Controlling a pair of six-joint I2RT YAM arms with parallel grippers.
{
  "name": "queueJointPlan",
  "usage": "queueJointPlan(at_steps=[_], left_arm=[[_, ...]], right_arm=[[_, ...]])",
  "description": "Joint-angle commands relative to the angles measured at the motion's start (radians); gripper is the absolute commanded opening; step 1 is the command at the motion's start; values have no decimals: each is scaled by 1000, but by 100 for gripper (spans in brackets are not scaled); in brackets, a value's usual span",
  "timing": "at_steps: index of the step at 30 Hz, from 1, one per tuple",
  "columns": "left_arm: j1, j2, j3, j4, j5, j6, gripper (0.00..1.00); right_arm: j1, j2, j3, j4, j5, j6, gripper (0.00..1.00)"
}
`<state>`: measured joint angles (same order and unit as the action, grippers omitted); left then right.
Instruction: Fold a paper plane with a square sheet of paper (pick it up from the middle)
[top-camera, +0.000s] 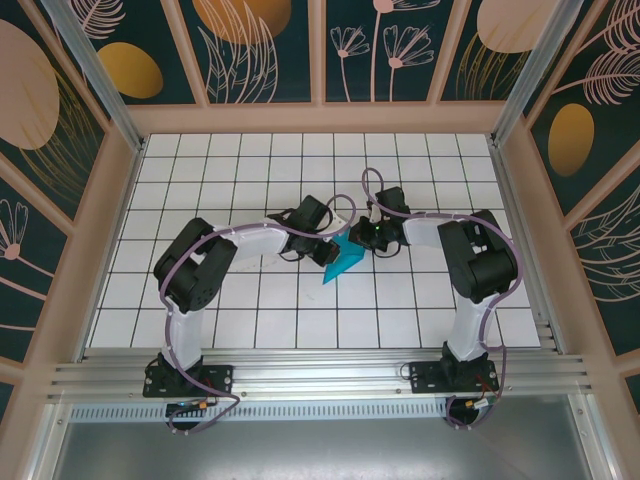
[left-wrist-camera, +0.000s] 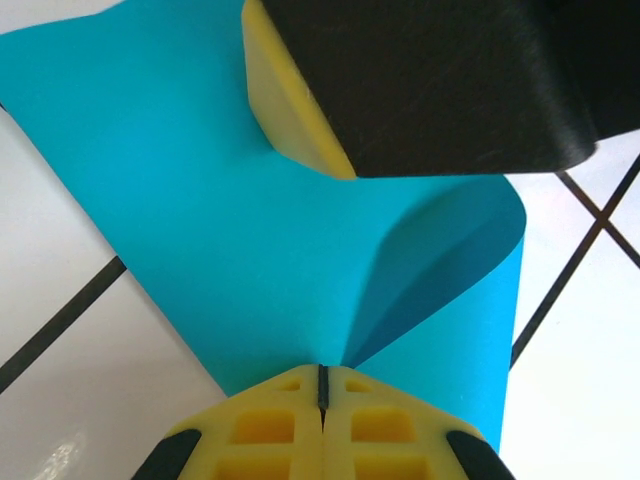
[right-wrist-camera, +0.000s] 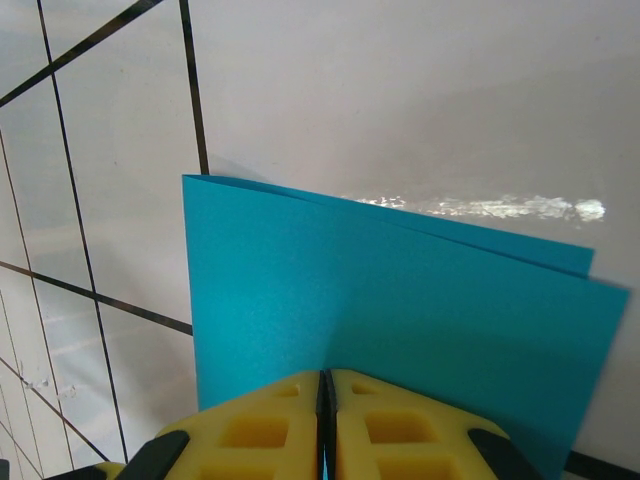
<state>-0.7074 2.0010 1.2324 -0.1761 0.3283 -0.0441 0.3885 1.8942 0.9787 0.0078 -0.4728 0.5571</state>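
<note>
one grip on the square sheet of paper (top-camera: 338, 265): left fingers (left-wrist-camera: 300, 410) pinch it, right fingers (right-wrist-camera: 300, 410) are at the paper but not closed on it yet. it sits folded mid-frame in my top view, over the worktop (top-camera: 250, 320).

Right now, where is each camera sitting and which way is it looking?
Top external: above and behind the arm bases, looking down at the table; both arms show, left gripper and right gripper meeting at the teal paper.
Left wrist: on the left wrist, looking along its shut fingers at the paper.
Right wrist: on the right wrist, looking past its slightly open fingers at paper and table.
Shared: both wrist views show the same pinched paper.
</note>
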Motion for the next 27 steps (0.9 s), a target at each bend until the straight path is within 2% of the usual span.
queueJointPlan(at_steps=[1, 27], left_arm=[[1, 15, 22, 11, -11, 27, 6], [1, 50, 7, 35, -28, 31, 6]], right_arm=[[6, 48, -47, -53, 53, 9, 13], [12, 47, -45, -51, 54, 20, 14]])
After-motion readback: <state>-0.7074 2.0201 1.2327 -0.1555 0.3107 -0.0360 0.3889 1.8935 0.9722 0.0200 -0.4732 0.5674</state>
